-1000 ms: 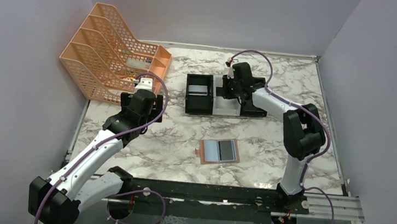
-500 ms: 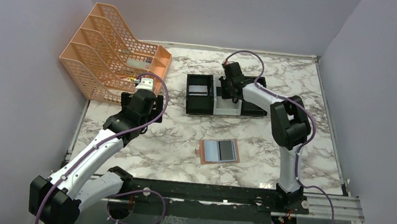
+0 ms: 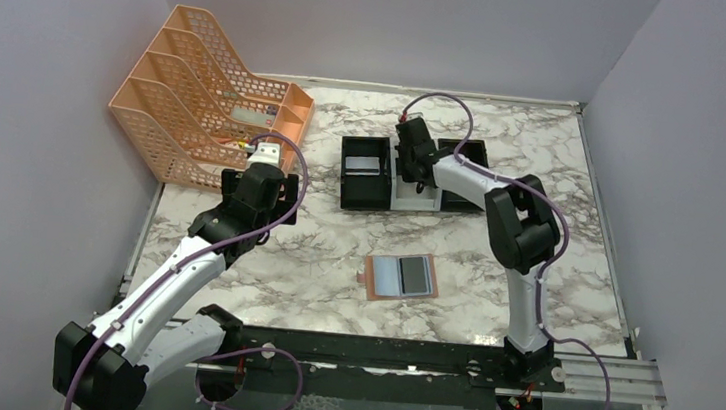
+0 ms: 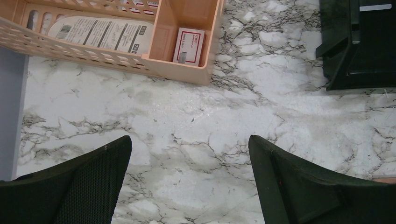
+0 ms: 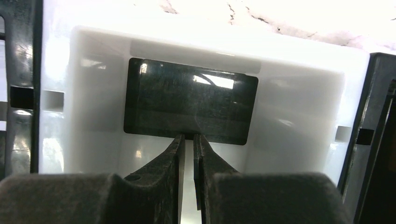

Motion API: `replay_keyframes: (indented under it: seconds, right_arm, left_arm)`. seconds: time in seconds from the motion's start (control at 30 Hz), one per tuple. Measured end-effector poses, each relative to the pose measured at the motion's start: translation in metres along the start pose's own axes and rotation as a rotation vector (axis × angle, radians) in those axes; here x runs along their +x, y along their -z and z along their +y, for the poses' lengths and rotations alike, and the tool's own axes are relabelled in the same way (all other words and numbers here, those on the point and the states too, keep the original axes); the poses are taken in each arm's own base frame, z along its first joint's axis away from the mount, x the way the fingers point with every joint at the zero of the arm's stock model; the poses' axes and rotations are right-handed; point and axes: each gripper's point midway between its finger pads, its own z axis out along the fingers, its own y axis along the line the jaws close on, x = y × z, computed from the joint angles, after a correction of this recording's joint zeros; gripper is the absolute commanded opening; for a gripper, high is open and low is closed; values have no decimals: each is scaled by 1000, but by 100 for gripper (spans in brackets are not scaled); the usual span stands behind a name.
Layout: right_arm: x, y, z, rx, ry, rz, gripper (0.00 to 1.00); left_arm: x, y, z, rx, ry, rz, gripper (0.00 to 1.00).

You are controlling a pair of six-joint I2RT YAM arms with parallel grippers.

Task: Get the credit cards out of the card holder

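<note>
We see a dark card (image 5: 190, 101) lying in the white tray (image 5: 299, 116), its long axis crosswise to the right gripper (image 5: 187, 136), which is nearly closed at the card's near edge with nothing between the jaws. The card holder (image 3: 387, 278) lies open on the marble table (image 3: 313, 261), and a second dark card (image 3: 418, 274) in it points away from the arms. The left gripper (image 4: 189, 140) hangs wide open, and lilac walls (image 3: 407, 18) stand around.
</note>
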Motion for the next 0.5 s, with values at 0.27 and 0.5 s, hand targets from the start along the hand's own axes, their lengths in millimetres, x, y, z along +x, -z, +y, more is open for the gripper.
replay_keyframes:
  seconds: [0.27, 0.5]
  right_arm:
    - [-3, -1, -4, 57, 16, -21, 15]
    - [-1, 3, -3, 45, 18, -22, 19]
  left_arm:
    - [0, 0, 1, -3, 3, 1, 99]
    - [0, 0, 1, -2, 2, 1, 99]
